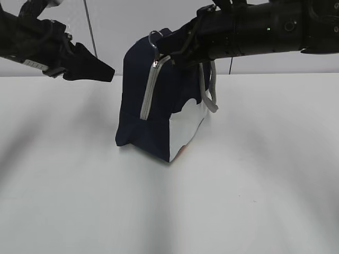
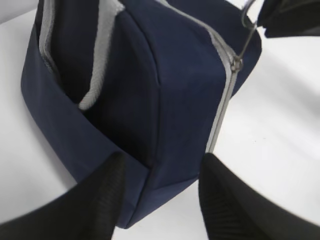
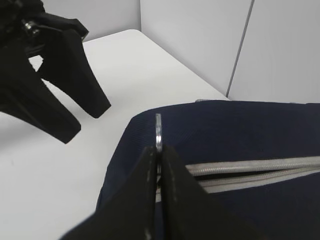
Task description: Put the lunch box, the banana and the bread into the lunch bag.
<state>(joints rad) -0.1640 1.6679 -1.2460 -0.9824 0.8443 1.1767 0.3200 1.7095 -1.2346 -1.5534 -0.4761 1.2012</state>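
Note:
The navy lunch bag stands upright mid-table, white lower side panel facing front right, grey handle hanging on its right. It also shows in the left wrist view and the right wrist view. My right gripper is shut on the zipper's ring pull at the bag's top left corner; the ring shows there too. The grey zipper runs down the bag's near end and along the top. My left gripper is open and empty, left of the bag, apart from it. The lunch box, banana and bread are out of view.
The white table stretches around the bag. A pale wall with panel seams stands behind the table's far edge.

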